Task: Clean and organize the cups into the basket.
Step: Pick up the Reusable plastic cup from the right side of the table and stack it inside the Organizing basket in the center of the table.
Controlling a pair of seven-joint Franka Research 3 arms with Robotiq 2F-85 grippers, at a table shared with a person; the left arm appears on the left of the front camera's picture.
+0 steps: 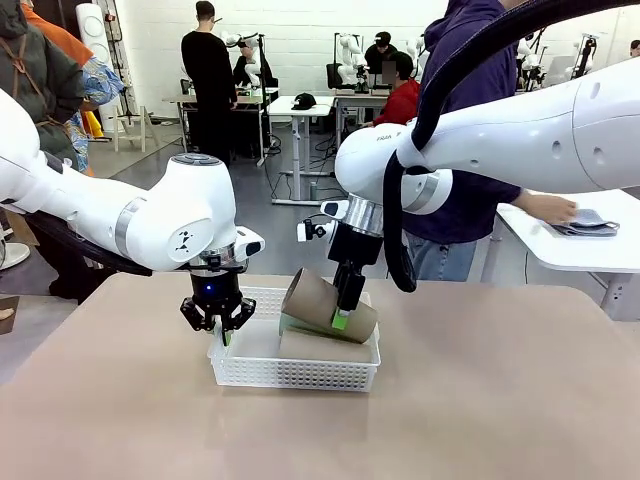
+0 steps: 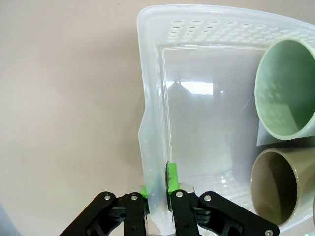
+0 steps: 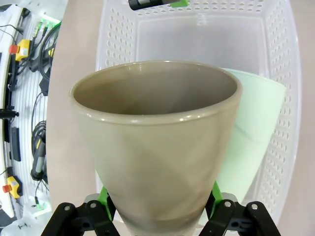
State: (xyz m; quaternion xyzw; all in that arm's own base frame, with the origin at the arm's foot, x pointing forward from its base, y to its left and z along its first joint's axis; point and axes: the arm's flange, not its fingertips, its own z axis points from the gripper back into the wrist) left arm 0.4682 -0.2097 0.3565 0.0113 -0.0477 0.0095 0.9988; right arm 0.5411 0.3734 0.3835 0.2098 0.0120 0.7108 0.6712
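Over the white basket: one arm steadies the wall, the other lets go of a tan cup.

From the front, the left gripper (image 1: 217,322) stands at the left wall of the basket (image 1: 300,375); the right gripper (image 1: 343,318) lets go of a tan cup (image 1: 325,303) tilted above it, mouth toward the left, over another tan cup (image 1: 325,348) lying inside. At the left wrist, the jaws are pressed together on the basket's wall (image 2: 153,162); a mint cup (image 2: 285,93) and a tan cup (image 2: 280,189) lie to the right. At the right wrist, the jaws open around the tan cup (image 3: 155,147) at its narrow base, long axis running away from them, the mint cup (image 3: 248,137) beneath. No readable labels on the cups.
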